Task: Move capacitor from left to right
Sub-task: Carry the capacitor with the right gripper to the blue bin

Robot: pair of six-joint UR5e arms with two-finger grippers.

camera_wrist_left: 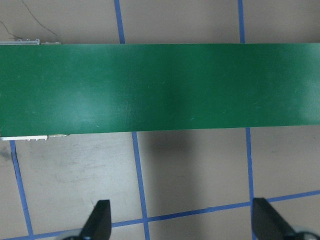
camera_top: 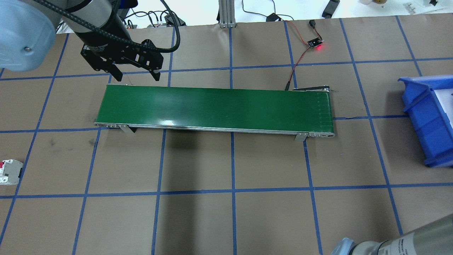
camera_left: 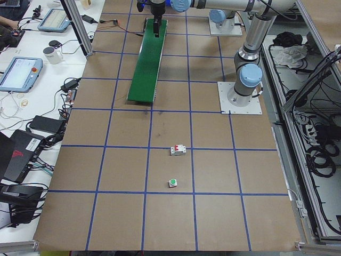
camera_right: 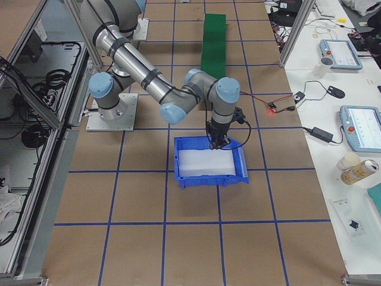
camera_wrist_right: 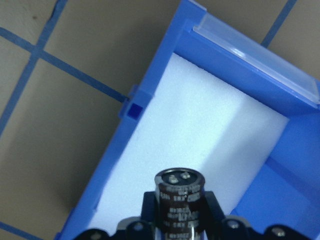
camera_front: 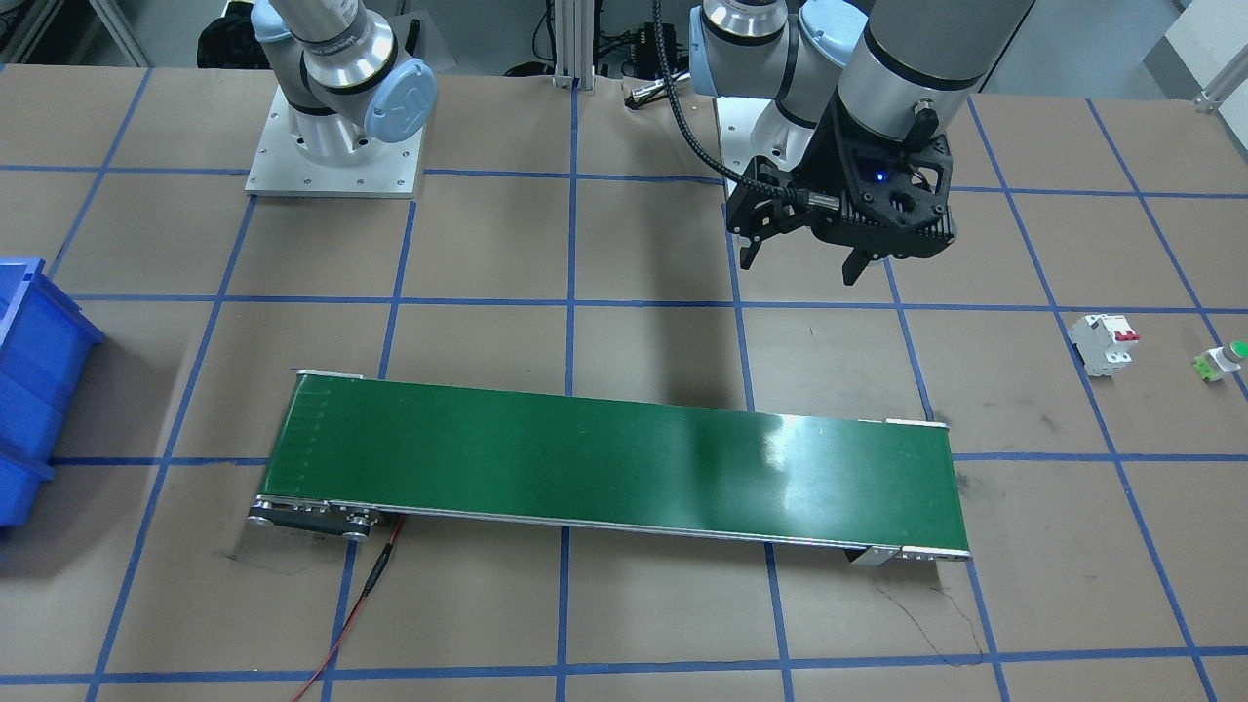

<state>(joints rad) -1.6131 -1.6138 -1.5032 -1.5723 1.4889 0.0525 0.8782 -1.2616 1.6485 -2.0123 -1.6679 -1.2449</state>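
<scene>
The capacitor [camera_wrist_right: 180, 199], a stubby dark cylinder with whitish print, lies on its side between the fingers of my right gripper [camera_wrist_right: 180, 226], which is shut on it. It hangs above the white foam floor of the blue bin [camera_wrist_right: 150, 100]. In the exterior right view the right gripper [camera_right: 214, 142] sits over the bin's [camera_right: 241, 164] far end. My left gripper [camera_front: 801, 265] is open and empty, hovering by the green conveyor belt's [camera_front: 614, 468] end on my left; it also shows in the overhead view [camera_top: 137, 77] and the left wrist view [camera_wrist_left: 182, 225].
A white circuit breaker with red switches [camera_front: 1104, 343] and a green-capped push button [camera_front: 1224, 361] lie on the table to my far left. A red-and-black wire [camera_top: 297, 60] runs to the belt's right end. The blue bin [camera_top: 421, 113] stands at the table's right.
</scene>
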